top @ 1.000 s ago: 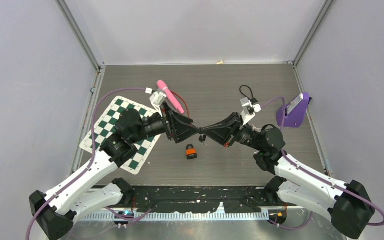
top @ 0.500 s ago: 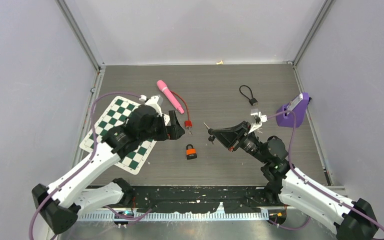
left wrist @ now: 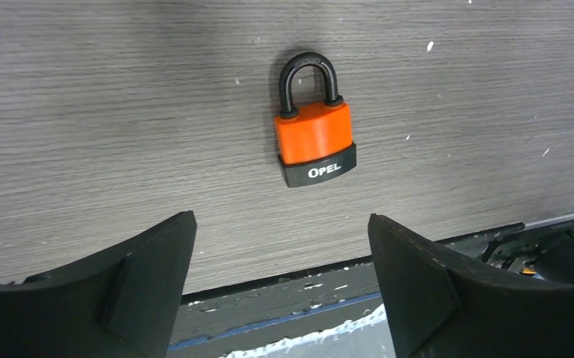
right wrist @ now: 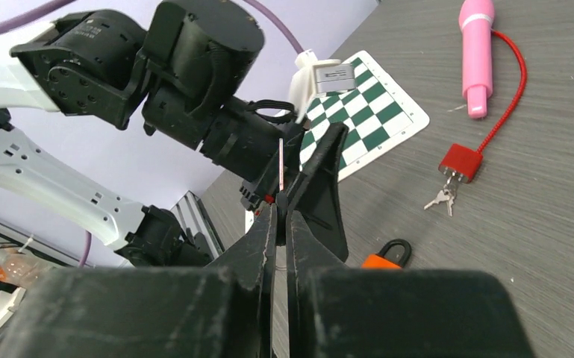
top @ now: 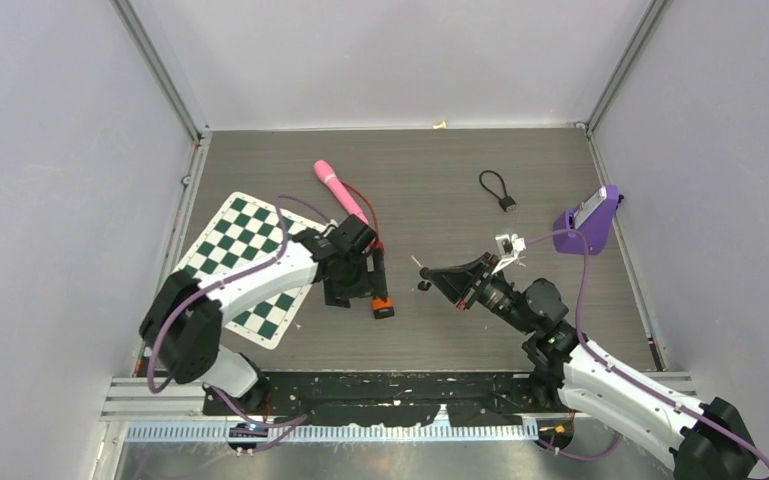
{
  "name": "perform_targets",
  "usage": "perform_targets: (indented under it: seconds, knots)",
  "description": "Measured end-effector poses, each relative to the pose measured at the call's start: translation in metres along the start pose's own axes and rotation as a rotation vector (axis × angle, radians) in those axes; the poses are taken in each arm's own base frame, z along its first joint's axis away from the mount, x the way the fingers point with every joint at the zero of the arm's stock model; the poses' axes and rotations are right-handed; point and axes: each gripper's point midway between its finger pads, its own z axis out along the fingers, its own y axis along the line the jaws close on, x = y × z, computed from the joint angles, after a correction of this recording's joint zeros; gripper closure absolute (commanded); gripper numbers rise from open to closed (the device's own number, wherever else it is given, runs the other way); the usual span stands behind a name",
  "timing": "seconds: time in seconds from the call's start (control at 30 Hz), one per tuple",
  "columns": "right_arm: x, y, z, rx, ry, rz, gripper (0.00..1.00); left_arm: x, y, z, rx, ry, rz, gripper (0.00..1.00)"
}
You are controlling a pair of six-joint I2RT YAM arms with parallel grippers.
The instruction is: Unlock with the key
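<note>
The orange padlock (left wrist: 315, 142) lies flat on the table (left wrist: 82, 112) in the upper centre of the left wrist frame. Its shackle points away, just ahead of the left hand (left wrist: 280, 231), whose jaws are released and wide. The right hand (right wrist: 280, 205) is clenched on what is probably the key (right wrist: 280, 160), a thin sliver seen edge-on. The left hand should descend squarely astride the body, clamp its 2 sides and leave the keyhole end exposed.

table (top: 440, 160) (grey woodgrain) | padlock (left wrist: 315, 138), checkered mat (top: 235, 235), pink wand (top: 338, 190), cable loop (top: 507, 204), purple box (top: 588, 222)
</note>
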Motion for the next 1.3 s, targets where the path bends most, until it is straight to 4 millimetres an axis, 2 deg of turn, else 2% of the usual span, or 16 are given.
perform_targets:
  seconds: [0.23, 0.57, 0.8, 1.0, 1.17, 1.3]
  knots:
    - [0.011, -0.010, -0.004, 0.027, 0.022, 0.006, 0.95, 0.005, -0.015, 0.033, -0.035, 0.089, -0.051, 0.23]
    - [0.017, -0.015, -0.007, 0.040, 0.031, 0.010, 0.95, 0.011, -0.018, 0.068, -0.109, 0.154, -0.125, 0.33]
    - [0.019, -0.016, -0.007, 0.043, 0.034, 0.012, 0.95, 0.008, -0.018, 0.071, -0.140, 0.157, -0.159, 0.43]
    - [0.019, -0.016, -0.007, 0.042, 0.034, 0.013, 0.95, 0.009, -0.014, 0.072, -0.173, 0.159, -0.178, 0.62]
    - [0.023, -0.019, -0.006, 0.051, 0.052, 0.016, 0.95, 0.005, -0.012, 0.069, -0.191, 0.126, -0.192, 0.73]
    - [0.039, -0.024, -0.005, 0.056, 0.115, 0.029, 0.95, -0.003, -0.009, 0.055, -0.204, 0.074, -0.199, 0.71]
